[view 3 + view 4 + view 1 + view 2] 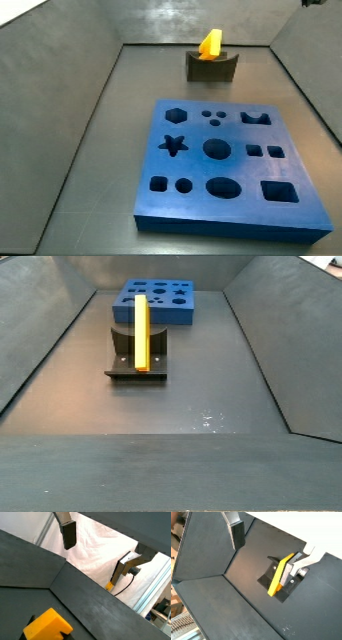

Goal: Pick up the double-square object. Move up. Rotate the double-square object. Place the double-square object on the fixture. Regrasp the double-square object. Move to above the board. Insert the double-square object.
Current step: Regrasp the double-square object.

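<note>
The long yellow-orange double-square object (142, 334) rests on the small dark grey-olive fixture (138, 353), lying across its top and sloping down toward the near end of the dark base plate in a side view; nothing grips it. In a side view from the opposite end, only its upper tip (211, 43) rises above the notched fixture block (211, 66), at the far end of the dark grey enclosure floor (114, 140). In a wrist view the object (280, 575) shows edge-on as a narrow yellow strip on the fixture (272, 576), and in a wrist view its broad yellow face (48, 626) fills a corner.

The large flat bright-blue board (227, 165) with dark cut-out holes lies on the floor, well apart from the fixture, and just behind it in a side view (162, 300).

The gripper (271, 545) is held above and apart from the object, carrying nothing. One silver finger with a dark pad (68, 534) shows in both wrist views (236, 534), its pale partner (306, 557) stands well away, so the fingers are spread wide
</note>
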Controlling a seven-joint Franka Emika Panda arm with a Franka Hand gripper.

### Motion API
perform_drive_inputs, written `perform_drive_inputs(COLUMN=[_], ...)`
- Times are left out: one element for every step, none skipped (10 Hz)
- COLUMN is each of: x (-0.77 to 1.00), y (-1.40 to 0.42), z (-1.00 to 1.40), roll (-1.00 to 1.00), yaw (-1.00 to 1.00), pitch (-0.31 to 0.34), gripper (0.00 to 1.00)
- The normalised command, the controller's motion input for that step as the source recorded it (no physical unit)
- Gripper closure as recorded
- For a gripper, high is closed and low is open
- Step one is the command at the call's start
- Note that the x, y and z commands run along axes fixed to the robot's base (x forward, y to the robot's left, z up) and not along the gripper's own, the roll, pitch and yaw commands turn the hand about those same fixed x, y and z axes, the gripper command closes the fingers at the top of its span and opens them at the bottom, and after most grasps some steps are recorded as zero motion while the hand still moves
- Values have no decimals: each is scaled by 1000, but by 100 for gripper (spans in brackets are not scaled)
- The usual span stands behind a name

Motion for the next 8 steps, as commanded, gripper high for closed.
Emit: perform_drive_inputs(x=[80,32,35,46,60,68,79,86], y=[-49,45,45,41,35,34,29,26], z=[-7,-1000,-1000,-1000,-1000,-1000,-1000,-1000], roll=[175,178,171,157,124,111,91,87], yaw=[203,225,205,187,159,145,106,78], pitch=[42,58,41,2,-47,-65,-96,-111], gripper=[0,0,0,0,0,0,0,0])
